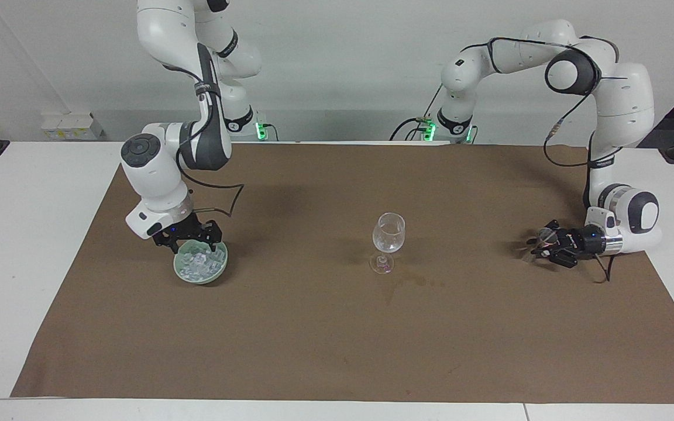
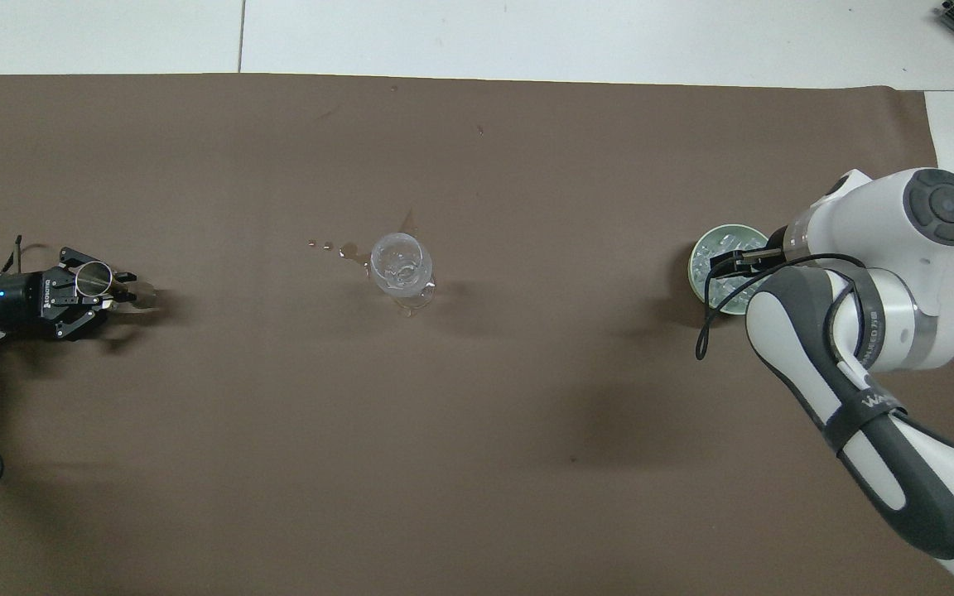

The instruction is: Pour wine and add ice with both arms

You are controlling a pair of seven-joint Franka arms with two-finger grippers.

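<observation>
A clear stemmed glass (image 1: 388, 234) (image 2: 400, 265) stands upright mid-mat; the wine (image 1: 387, 243) in it is a faint clear layer, hard to see. The ice (image 1: 201, 264) (image 2: 713, 280) lies heaped in a pale green bowl (image 1: 176, 266) (image 2: 695, 266) toward the right arm's end. My right gripper (image 1: 195, 243) (image 2: 734, 261) is open, its fingertips down at the ice inside the bowl. My left gripper (image 1: 539, 245) (image 2: 117, 285) lies sideways low over the mat at the left arm's end, opening slightly around a small metal jigger (image 1: 543, 235) (image 2: 96, 273).
A brown mat (image 1: 337, 327) (image 2: 477, 414) covers the white table. Small wet spots (image 2: 336, 246) lie on the mat beside the glass. The right arm's elbow (image 2: 883, 331) hangs over the mat's edge near the bowl.
</observation>
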